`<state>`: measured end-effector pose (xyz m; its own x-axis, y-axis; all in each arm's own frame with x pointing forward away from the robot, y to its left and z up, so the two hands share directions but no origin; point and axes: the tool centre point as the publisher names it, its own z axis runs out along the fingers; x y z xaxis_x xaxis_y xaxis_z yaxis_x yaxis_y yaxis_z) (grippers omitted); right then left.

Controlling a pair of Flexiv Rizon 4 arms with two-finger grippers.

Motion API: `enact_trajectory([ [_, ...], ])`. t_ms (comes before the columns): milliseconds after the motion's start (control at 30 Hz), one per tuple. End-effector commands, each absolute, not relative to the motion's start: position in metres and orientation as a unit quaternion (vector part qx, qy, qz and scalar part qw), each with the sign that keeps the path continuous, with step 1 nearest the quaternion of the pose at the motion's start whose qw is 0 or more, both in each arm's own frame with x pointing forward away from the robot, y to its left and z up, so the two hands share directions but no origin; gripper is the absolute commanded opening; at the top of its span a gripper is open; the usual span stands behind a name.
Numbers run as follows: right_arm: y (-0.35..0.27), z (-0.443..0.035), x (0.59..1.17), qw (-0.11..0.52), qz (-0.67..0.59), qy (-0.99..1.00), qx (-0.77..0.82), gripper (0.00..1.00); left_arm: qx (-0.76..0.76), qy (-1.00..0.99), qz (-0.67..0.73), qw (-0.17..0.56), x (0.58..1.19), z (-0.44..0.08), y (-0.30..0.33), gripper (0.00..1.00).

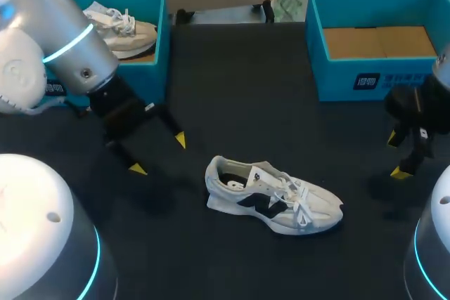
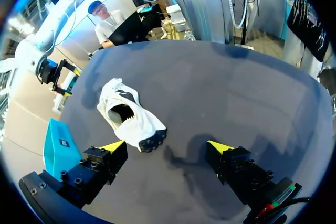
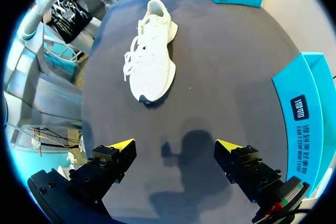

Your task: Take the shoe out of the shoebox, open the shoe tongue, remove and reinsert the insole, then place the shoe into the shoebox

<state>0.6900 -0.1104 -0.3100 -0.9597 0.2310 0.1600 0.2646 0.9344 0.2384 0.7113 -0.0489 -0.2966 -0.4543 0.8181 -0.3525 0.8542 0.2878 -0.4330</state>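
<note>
Two grippers hang wide open over the dark table, and neither of ours has hold of anything. Our left gripper sits above bare tabletop with its yellow tips spread far apart. The shoe lies ahead of it with its heel end nearest the fingers, clear of both. Our right gripper is spread just as wide over bare tabletop near the table's right edge, and the shoe lies well ahead of it, toe end nearest.

From the head view, we see the white shoe with its dark side mark standing on its sole near the middle of the table, between the two grippers, outside either box, laces loose over the tongue. The right shoebox, teal, sits just behind our right gripper and shows only its brown cardboard floor. The left shoebox, also teal, stands behind our left arm and holds a second shoe.
</note>
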Motion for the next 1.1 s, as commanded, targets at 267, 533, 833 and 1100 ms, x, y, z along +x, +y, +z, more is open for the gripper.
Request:
enact_trajectory([
  [267,-0.111,-0.310,0.689,0.064,-0.130,-0.981,-0.126,1.00,0.410,0.838,-0.358,0.028,0.706,-0.309,-0.030,1.00],
  [533,-0.111,-0.310,0.689,0.064,-0.130,-0.981,-0.126,1.00,0.311,0.870,-0.382,0.017,0.690,-0.328,-0.029,1.00],
  [833,-0.111,-0.310,0.689,0.064,-0.130,-0.981,-0.126,1.00,0.309,0.876,-0.371,-0.003,0.673,-0.337,-0.035,1.00],
  [1100,-0.111,-0.310,0.689,0.064,-0.130,-0.981,-0.126,1.00,0.309,0.876,-0.371,-0.003,0.673,-0.337,-0.035,1.00],
])
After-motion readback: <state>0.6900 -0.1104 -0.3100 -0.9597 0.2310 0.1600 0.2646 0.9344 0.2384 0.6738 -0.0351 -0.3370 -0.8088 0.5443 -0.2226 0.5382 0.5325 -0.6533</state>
